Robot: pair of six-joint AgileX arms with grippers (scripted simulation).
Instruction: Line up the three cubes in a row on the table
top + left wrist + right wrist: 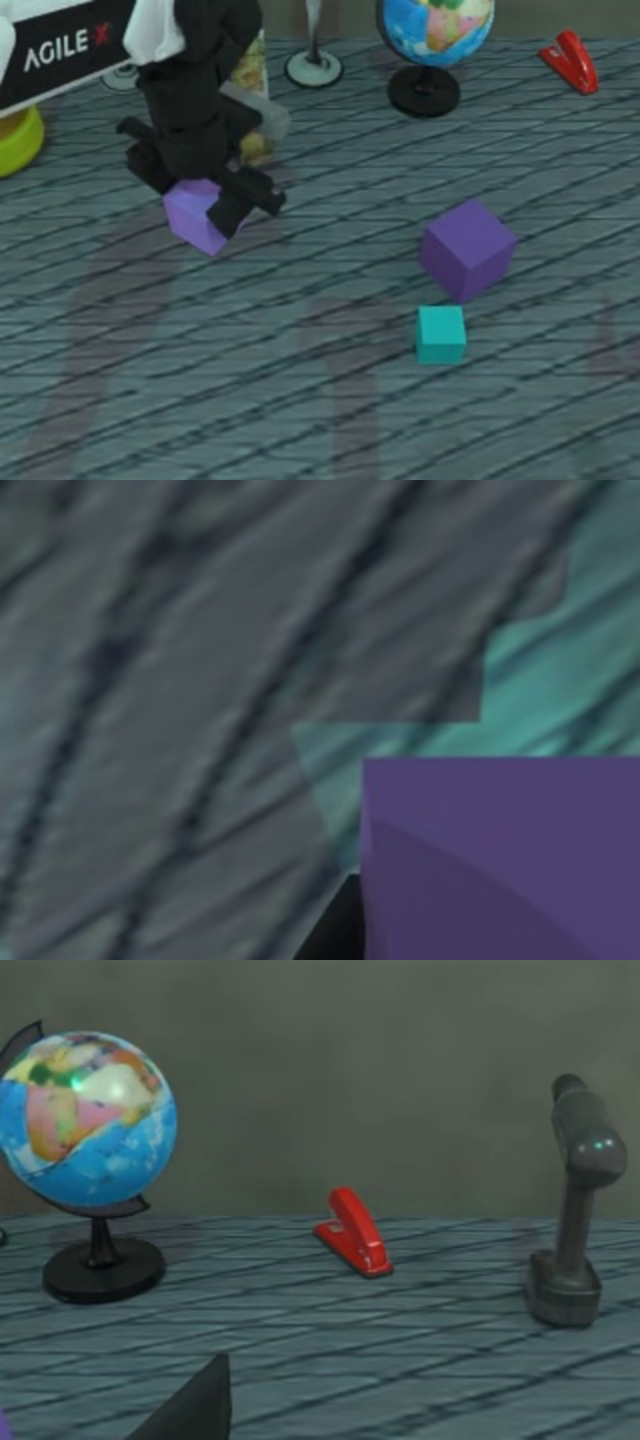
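The lavender cube [190, 218] sits at the table's [300, 400] left middle, with my left gripper [205, 195] down over it and shut on it. In the left wrist view that cube [500, 860] fills the near corner, and one dark finger [335, 925] presses against its side. The large dark purple cube [467, 248] stands right of centre. The small teal cube [441, 334] lies just in front of it, a small gap apart. My right arm is outside the top view; a dark part of its gripper [205, 1405] shows in the right wrist view, away from the cubes.
Along the back stand a globe [432, 40], a red stapler [570, 60] and a white stand base [313, 68]. A yellow bowl [15, 140] sits at the far left. A grey upright tool [575, 1210] shows in the right wrist view.
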